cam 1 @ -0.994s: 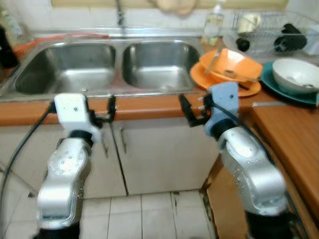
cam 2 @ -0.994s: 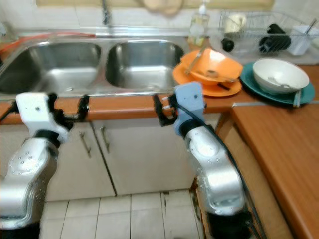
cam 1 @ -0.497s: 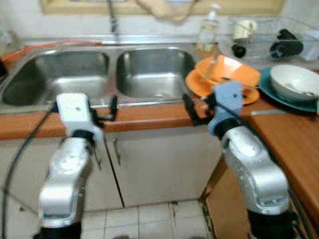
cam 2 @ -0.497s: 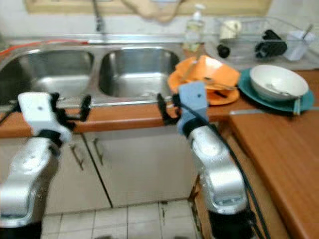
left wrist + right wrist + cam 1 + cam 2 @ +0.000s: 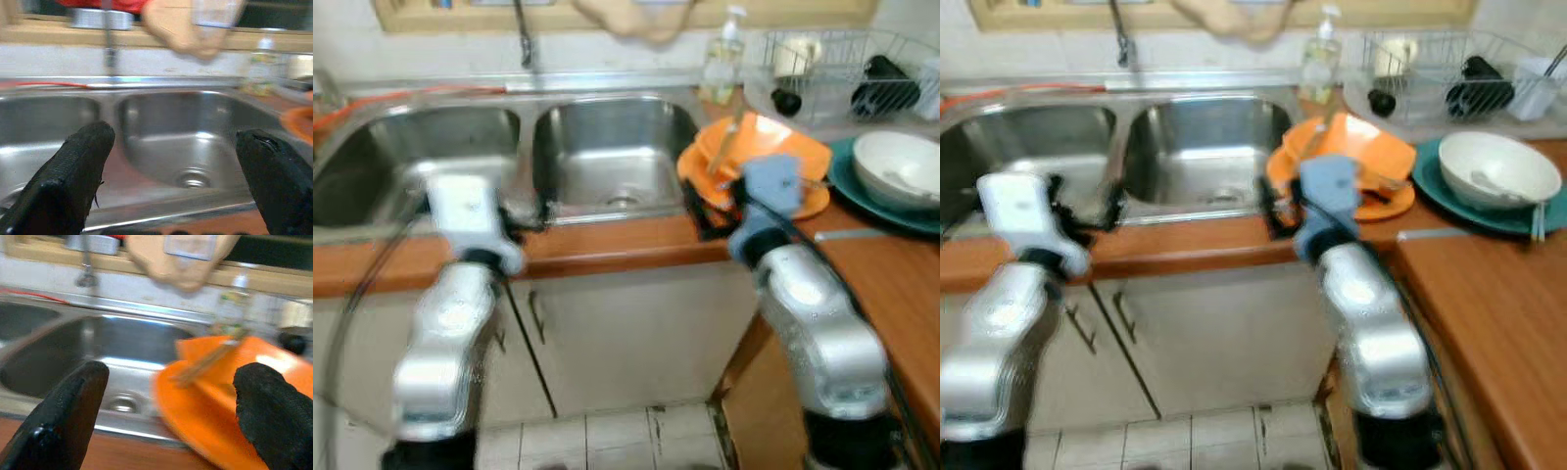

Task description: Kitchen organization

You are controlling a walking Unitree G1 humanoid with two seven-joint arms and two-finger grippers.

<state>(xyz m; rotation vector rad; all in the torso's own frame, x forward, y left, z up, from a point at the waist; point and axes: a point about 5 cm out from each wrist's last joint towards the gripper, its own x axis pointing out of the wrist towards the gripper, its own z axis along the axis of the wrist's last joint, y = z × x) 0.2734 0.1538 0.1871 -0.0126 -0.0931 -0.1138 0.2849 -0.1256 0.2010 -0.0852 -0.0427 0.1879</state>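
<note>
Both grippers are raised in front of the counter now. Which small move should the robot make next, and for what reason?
Probably ease the right gripper forward toward the stacked orange plastic dishes on the wooden counter. Its fingers stand wide open, holding nothing, and the dishes lie just ahead of them beside the double steel sink. The left gripper, also open, faces only the sink basins.

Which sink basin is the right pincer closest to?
The right-hand basin, the one beside the orange dishes; the right pincer hangs at its front corner.
</note>
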